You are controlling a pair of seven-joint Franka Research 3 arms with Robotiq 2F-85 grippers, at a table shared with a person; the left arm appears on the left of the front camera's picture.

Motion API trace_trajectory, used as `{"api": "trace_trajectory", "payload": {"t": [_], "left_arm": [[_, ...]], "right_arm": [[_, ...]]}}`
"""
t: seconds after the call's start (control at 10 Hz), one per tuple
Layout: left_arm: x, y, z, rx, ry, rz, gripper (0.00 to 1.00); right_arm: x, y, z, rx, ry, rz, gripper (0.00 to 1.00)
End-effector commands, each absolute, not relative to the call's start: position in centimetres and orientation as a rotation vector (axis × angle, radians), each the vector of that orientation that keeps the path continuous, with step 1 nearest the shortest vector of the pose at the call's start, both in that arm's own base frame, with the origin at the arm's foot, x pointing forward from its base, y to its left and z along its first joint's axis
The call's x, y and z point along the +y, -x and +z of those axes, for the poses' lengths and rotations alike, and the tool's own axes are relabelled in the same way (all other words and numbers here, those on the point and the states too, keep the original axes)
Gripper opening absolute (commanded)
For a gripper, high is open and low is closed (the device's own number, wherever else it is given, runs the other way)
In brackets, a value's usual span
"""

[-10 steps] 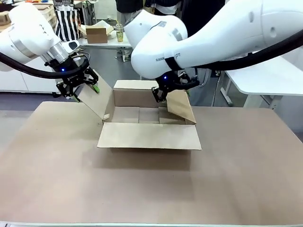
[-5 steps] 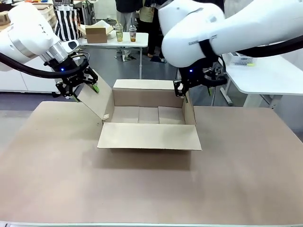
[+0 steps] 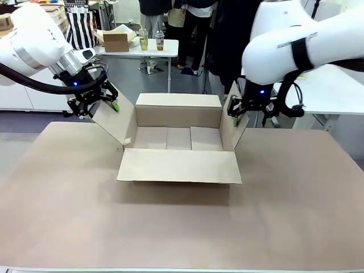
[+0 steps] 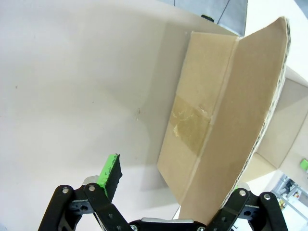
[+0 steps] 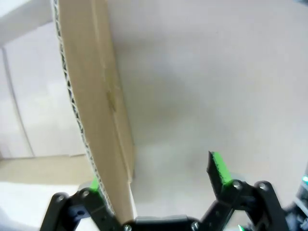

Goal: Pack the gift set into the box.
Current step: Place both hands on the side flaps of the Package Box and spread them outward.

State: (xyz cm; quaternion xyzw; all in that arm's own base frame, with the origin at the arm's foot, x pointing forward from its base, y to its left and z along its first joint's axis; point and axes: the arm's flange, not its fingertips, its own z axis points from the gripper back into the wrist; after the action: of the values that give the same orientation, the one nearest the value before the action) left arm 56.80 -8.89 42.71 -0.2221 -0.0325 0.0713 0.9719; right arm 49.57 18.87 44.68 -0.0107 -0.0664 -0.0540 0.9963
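Note:
The box is a shallow brown carton in the middle of the table, open and with nothing inside. Its front flap lies flat toward me. My left gripper is open at the left flap, which leans outward; in the left wrist view that flap rests against one finger of my left gripper, and the green pad of the other stands clear. My right gripper is open around the top edge of the right flap. In the right wrist view, the flap lies by one finger. The gift set is out of view.
The table top is a wide brown surface around the carton. People stand beyond the far edge. A white side table is at the right, and a far table holds a small carton and cups.
My right arm has swung from the middle to the right, taking the right flap from folded inward over the carton to upright and leaning out. The left arm has stayed put.

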Motion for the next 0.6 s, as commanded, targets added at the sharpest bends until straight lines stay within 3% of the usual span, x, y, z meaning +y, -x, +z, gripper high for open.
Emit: {"api": "trace_trajectory", "payload": {"t": [0.0, 0.3, 0.4, 0.5], "left_arm": [[-8.9, -56.7, 42.9, -0.067, 0.426, 0.158, 1.0], [-8.9, -56.7, 42.9, -0.067, 0.426, 0.158, 1.0], [-8.9, -56.7, 42.9, -0.067, 0.426, 0.158, 1.0], [-8.9, -56.7, 42.9, -0.067, 0.426, 0.158, 1.0]], "right_arm": [[15.5, -47.6, 42.7, -0.131, -0.132, -0.083, 1.0], [12.3, -46.7, 40.3, -0.197, -0.425, -0.085, 1.0], [14.2, -48.4, 42.6, -0.179, -0.215, -0.131, 1.0], [14.2, -48.4, 42.6, -0.179, -0.215, -0.131, 1.0]]}}
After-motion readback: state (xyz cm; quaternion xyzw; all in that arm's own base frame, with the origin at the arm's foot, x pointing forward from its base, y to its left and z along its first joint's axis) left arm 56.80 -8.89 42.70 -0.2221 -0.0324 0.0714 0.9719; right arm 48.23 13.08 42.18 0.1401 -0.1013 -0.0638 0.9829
